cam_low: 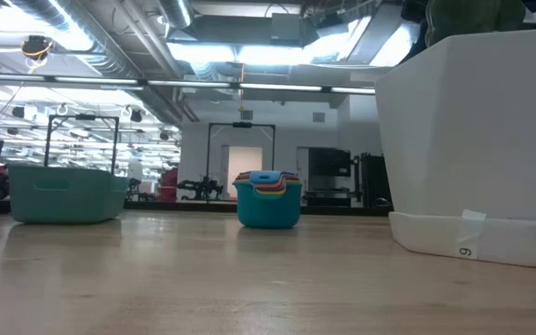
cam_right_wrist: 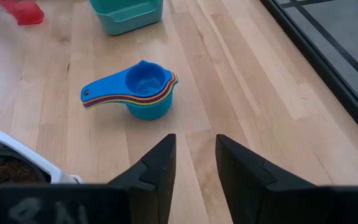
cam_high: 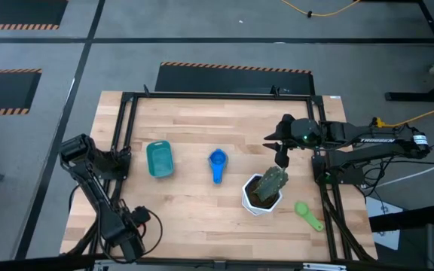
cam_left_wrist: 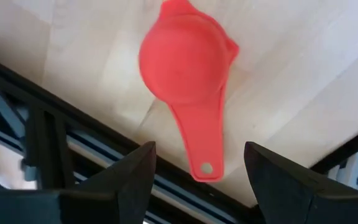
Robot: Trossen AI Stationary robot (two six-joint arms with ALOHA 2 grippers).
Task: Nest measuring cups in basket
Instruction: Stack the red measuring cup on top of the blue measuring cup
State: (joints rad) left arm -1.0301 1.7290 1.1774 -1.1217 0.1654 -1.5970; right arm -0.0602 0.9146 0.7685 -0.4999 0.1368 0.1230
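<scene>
A red measuring cup (cam_left_wrist: 182,59) lies on the wood table near its left edge, its handle (cam_left_wrist: 201,146) pointing at the black frame rail. My left gripper (cam_left_wrist: 199,149) hovers above it, pointing down and open, one finger on each side of the handle and clear of it. In the high view the left arm (cam_high: 117,162) hides this cup. A stack of nested cups, blue on top (cam_high: 217,164) (cam_right_wrist: 138,93), stands mid-table. The teal basket (cam_high: 159,159) (cam_right_wrist: 126,14) stands left of it. A green cup (cam_high: 307,213) lies near the right edge. My right gripper (cam_right_wrist: 194,165) (cam_high: 279,147) waits open above the table's right side.
A white hexagonal pot with a plant (cam_high: 264,192) stands between the nested stack and the green cup, and fills the right of the low view (cam_low: 473,140). A black frame rail (cam_high: 126,128) borders the table. Bare wood lies between the basket and the stack.
</scene>
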